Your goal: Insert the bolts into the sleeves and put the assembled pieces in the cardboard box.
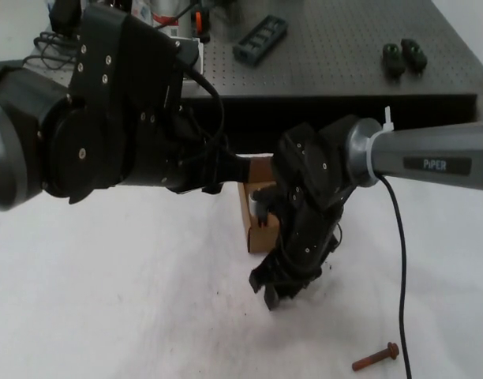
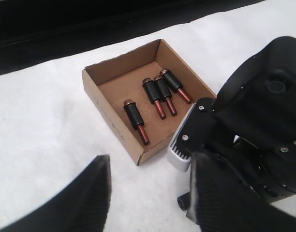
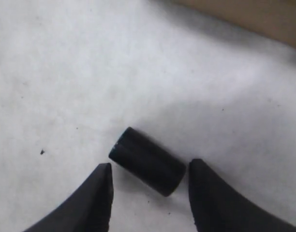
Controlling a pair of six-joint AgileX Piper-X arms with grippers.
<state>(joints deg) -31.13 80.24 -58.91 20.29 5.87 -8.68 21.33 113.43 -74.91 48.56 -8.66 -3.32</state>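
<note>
The cardboard box (image 2: 102,77) stands open on the white cloth and holds several assembled pieces (image 2: 136,118), copper bolts in black sleeves. My left gripper (image 2: 152,164) hovers open above the box's near corner, with nothing between its fingers. In the high view it (image 1: 230,170) is beside the box (image 1: 257,229). A loose black sleeve (image 3: 148,161) lies on its side on the cloth. My right gripper (image 3: 150,166) is open and low, one finger on either side of the sleeve. It (image 1: 277,294) points down just in front of the box. One bare copper bolt (image 1: 376,357) lies to the right, near the front.
The right arm's wrist (image 2: 264,125) is close beside the box. A dark perforated bench (image 1: 344,47) at the back carries a black tray (image 1: 260,38) and two small black parts (image 1: 403,57). A cable (image 1: 402,276) hangs from the right arm. White cloth spreads to the left.
</note>
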